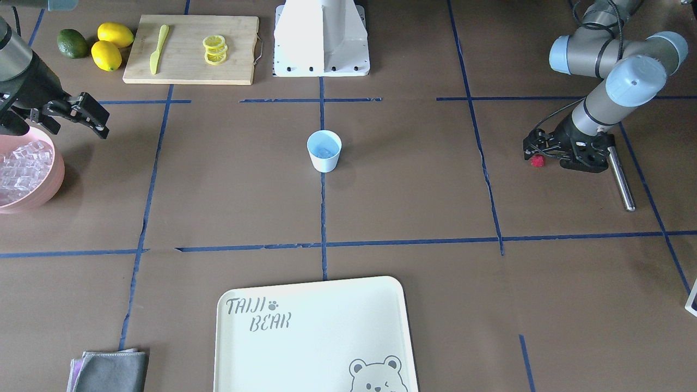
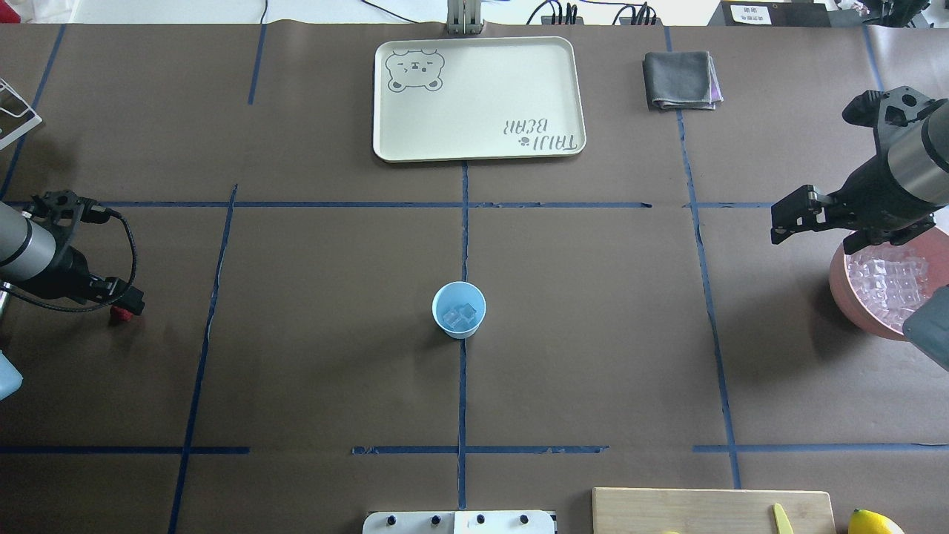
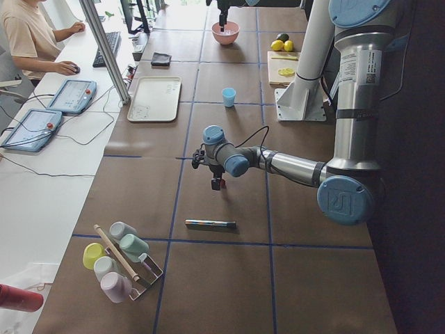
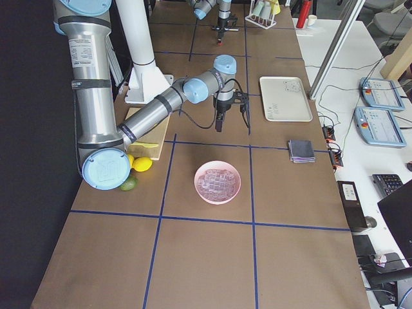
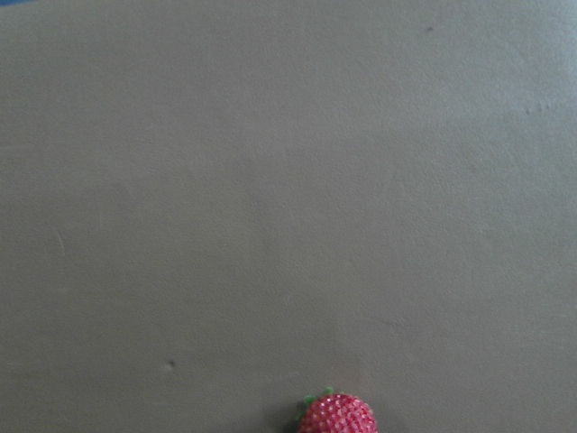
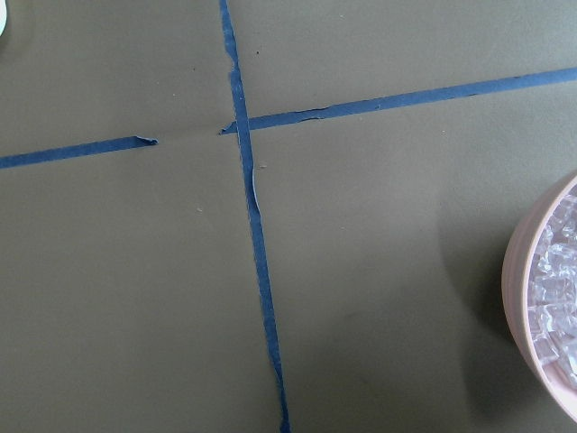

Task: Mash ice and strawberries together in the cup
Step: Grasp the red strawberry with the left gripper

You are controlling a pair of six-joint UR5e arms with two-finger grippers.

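Note:
The pale-blue cup point(image 1: 324, 151) stands upright at the table's middle with a few clear ice cubes point(image 2: 460, 317) inside. The tiny red strawberry point(image 1: 538, 160) lies on the table, and it shows at the bottom edge of the left wrist view point(image 5: 336, 417). My left gripper point(image 1: 535, 151) points down right over the strawberry. Its fingers are open. My right gripper point(image 2: 787, 219) is open and empty, hovering just beside the pink bowl point(image 2: 841, 289), which holds more ice point(image 1: 22, 169).
A silver rod point(image 1: 621, 174) lies beside the left arm. The cream tray point(image 1: 272, 348) and a grey cloth point(image 1: 111, 371) are on the operators' side. A cutting board point(image 1: 185, 68) with lemon slices and a knife, two lemons and an avocado point(image 1: 72, 43) lie near the robot's base.

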